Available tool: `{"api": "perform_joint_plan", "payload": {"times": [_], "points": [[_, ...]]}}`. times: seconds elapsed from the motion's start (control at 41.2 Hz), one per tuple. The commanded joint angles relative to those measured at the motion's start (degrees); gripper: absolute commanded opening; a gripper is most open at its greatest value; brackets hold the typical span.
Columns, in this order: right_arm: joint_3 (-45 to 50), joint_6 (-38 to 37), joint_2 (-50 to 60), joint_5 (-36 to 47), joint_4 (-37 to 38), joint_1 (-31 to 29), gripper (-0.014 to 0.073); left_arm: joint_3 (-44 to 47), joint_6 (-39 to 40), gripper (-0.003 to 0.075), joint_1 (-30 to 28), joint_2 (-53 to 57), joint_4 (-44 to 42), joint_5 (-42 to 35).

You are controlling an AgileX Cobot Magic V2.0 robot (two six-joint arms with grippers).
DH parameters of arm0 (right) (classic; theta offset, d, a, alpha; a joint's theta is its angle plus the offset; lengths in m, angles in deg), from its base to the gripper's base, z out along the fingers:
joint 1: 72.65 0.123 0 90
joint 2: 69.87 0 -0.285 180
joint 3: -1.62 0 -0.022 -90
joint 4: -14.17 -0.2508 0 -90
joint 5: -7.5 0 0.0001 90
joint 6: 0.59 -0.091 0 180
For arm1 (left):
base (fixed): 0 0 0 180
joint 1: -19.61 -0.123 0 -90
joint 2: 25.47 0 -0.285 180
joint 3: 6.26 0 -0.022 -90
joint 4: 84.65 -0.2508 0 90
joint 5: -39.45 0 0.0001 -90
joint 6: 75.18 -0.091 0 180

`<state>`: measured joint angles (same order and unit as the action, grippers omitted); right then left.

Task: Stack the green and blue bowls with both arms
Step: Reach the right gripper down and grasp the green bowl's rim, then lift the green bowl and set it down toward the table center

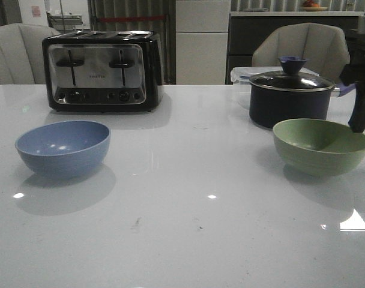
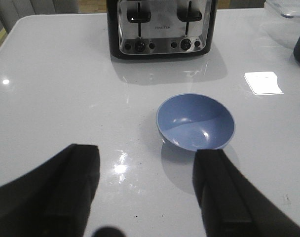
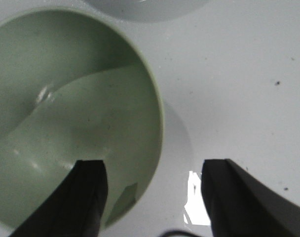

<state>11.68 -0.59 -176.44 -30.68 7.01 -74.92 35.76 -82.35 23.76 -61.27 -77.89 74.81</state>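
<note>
While the left gripper (image 2: pixel 147 192) waits spread, the right gripper (image 3: pixel 152 197) straddles the green bowl (image 3: pixel 71 123) rim near the table's (image 1: pixel 182 240) right edge, spread to pinch

Matte blue bowl (image 1: pixel 63 147) and faintly ridged green bowl (image 1: pixel 322 145) sit on a glossy white table (image 1: pixel 182 228); the toaster (image 1: pixel 102 71) has a shiny metal face.

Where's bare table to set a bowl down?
Between the blue bowl and green bowl, and the whole near edge of the table. Crowded at the far right: pot, box, right tool.
</note>
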Motion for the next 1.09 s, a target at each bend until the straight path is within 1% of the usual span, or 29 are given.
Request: {"api": "perform_joint_plan", "payload": {"times": [0.0, 0.073, 0.146, 0.291, 0.413, 0.486, 0.559, 0.632, 0.826, 0.947, 1.069], "points": [[-5.61, 1.09, -1.91, 0.17, -0.59, -0.43, 0.0522, -1.86, 0.04, 0.0479, 0.38, -0.56, 0.64, -4.37], [-7.85, 1.36, -4.41, -0.53, -0.59, -0.43, 0.0519, -1.86, 0.04, 0.0479, 0.38, -0.56, 0.64, -4.26], [-9.40, 1.87, -6.52, -1.09, -0.59, -0.43, 0.0489, -1.86, 0.04, 0.0479, 0.38, -0.56, 0.64, -4.00], [-10.66, 2.64, -8.07, -1.49, -0.59, -0.43, 0.0365, -1.86, 0.04, 0.0479, 0.38, -0.56, 0.64, -3.90], [-10.72, 2.64, -8.07, -1.41, -0.59, -0.43, 0.0237, -1.86, 0.04, 0.0479, 0.38, -0.56, 0.71, -3.90], [-10.72, 2.64, -8.07, -1.52, -0.59, -0.43, 0.0183, -1.86, 0.04, 0.0479, 0.38, -0.56, 0.76, -3.90], [-10.72, 2.64, -7.85, -1.76, -0.59, -0.43, 0.0146, -1.86, 0.04, 0.0479, 0.38, -0.56, 0.76, -3.90], [-10.72, 2.78, -7.18, -1.93, -0.59, -0.22, 0.0128, -1.86, 0.04, 0.0479, 0.38, -0.56, 0.76, -3.90], [-10.72, 3.37, -3.23, -1.99, -0.59, 1.74, 0.0128, -1.86, 0.04, 0.0479, 0.38, -0.56, 0.76, -3.90], [-10.72, 3.58, -0.27, -1.80, -0.59, 5.24, 0.0128, -1.86, 0.04, 0.0479, 0.38, -0.56, 0.76, -3.90], [-10.72, 3.58, 1.16, -1.78, -0.73, 10.18, 0.0128, -1.86, 0.04, 0.0479, 0.38, -0.56, 0.76, -3.90]]}}
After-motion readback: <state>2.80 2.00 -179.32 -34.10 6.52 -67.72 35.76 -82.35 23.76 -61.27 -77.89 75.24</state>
